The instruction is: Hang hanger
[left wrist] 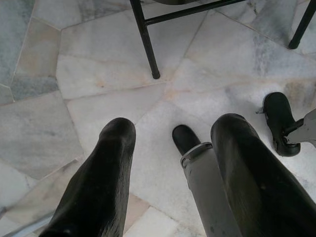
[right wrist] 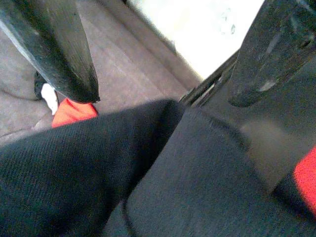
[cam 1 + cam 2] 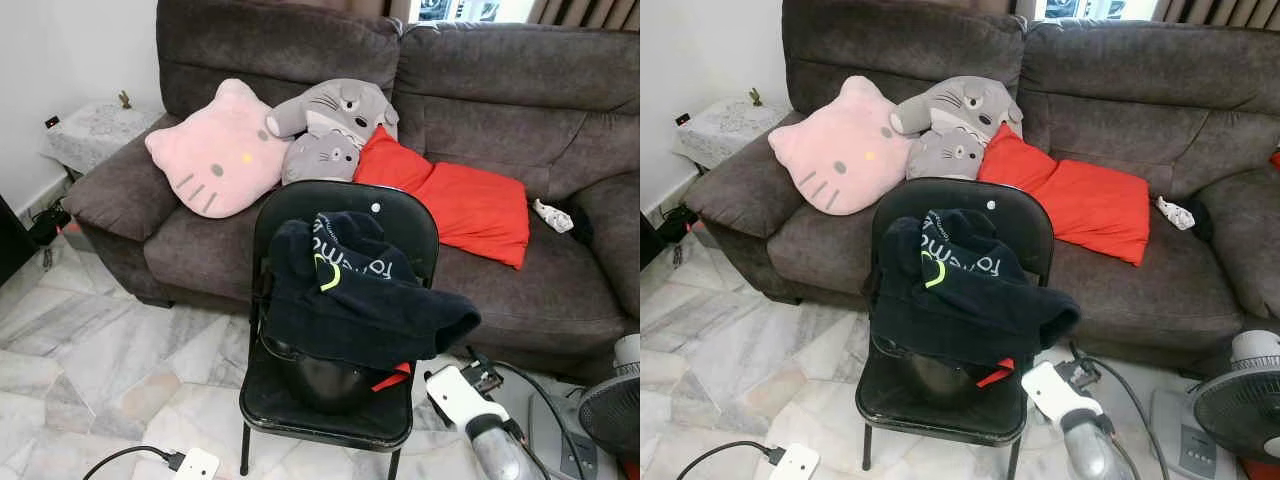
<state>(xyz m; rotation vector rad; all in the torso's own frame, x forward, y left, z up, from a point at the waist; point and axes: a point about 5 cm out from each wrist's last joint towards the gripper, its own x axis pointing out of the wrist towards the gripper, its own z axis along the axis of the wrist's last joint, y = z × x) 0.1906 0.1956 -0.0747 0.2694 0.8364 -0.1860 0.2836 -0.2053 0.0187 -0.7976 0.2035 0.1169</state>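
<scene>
Hovering open right pincer (image 2: 163, 74) above dark garment (image 3: 360, 295) on chair (image 3: 400, 215)

Matt knitted garment (image 3: 360, 300) – glossy chair seat (image 3: 330, 400) – polished marble floor (image 3: 110, 350).

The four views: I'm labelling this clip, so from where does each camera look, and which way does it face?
Left eye view: on the head, looking forward and down at the black chair with the dark garment before the sofa; right arm low right.
Right eye view: same scene from the other eye.
Left wrist view: looks down along the left gripper, open, at marble floor and chair legs; the robot's foot shows.
Right wrist view: looks along the right gripper, open, close over the garment.
Shared: chair, garment.
</scene>
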